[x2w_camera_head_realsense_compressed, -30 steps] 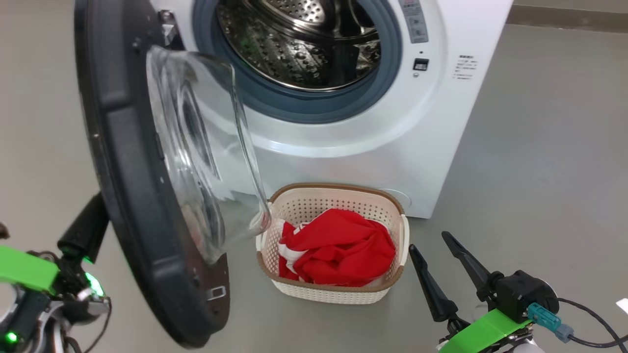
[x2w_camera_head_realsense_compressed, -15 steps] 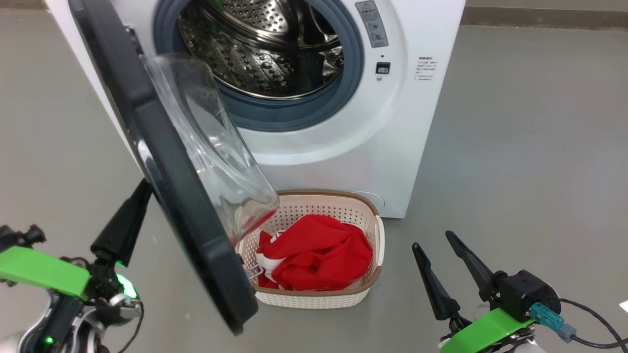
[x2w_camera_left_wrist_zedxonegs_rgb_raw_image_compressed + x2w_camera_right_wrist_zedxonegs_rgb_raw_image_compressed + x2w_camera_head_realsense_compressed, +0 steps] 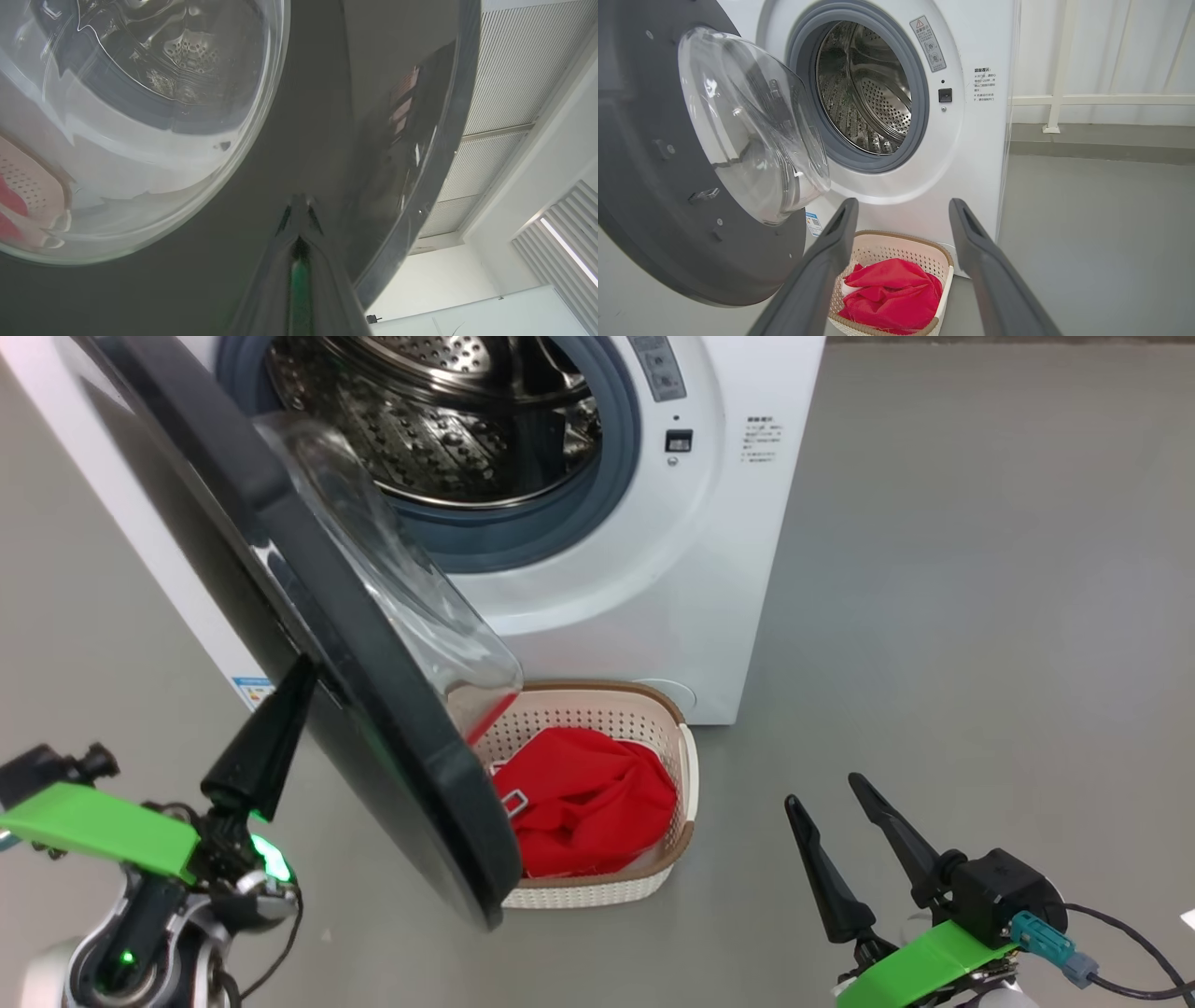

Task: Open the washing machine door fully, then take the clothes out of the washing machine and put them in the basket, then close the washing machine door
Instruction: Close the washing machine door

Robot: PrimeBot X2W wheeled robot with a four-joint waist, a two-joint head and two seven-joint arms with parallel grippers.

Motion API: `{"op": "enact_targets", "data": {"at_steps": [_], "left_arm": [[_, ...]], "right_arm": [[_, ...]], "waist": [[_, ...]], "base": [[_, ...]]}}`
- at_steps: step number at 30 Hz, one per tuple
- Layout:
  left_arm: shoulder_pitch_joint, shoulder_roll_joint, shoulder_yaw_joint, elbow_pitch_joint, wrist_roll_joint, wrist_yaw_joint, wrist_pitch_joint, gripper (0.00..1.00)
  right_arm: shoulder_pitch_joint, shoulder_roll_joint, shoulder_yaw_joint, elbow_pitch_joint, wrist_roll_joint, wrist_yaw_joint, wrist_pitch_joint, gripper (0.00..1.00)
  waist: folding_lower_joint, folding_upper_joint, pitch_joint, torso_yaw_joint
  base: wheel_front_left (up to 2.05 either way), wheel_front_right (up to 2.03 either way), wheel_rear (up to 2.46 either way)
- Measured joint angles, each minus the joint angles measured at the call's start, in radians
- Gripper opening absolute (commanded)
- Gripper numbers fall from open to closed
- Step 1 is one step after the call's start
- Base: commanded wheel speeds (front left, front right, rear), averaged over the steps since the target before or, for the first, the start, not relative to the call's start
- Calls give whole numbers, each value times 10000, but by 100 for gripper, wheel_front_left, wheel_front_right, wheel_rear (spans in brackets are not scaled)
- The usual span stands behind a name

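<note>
left pincer [image 3: 299, 204], tips pinched together, presses the glossy washing machine door [image 3: 308, 616]: it may skid off, or the door may clip the basket [image 3: 597, 694]; right pincer [image 3: 823, 789] gapes empty.

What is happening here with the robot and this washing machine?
The red clothes lie in the basket and the drum of the washing machine looks empty. The left gripper, shut, has its tips at the outer face of the half-open door, apparently to push it closed. The right gripper hangs open, holding nothing.
</note>
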State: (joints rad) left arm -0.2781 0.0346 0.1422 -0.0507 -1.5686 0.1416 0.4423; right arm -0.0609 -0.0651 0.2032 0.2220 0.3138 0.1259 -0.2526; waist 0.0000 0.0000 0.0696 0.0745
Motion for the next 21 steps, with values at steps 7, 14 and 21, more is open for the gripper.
{"op": "enact_targets", "data": {"at_steps": [7,14,21], "left_arm": [[-628,-2,-267,199,-182,-194,-178,0],[-1209,-8,-435,619,-318,-343,-322,0],[-1829,-8,-685,1179,-514,-560,-654,0]], "right_arm": [[-107,17,-128,-79,0,0,0,100],[-251,15,-174,-100,-40,0,0,100],[-447,4,-201,-155,-61,0,-2,100]], "waist": [[0,0,421,-312],[0,0,708,-580],[0,0,1009,-868]], "base": [[0,0,0],[0,0,0],[0,0,0]]}}
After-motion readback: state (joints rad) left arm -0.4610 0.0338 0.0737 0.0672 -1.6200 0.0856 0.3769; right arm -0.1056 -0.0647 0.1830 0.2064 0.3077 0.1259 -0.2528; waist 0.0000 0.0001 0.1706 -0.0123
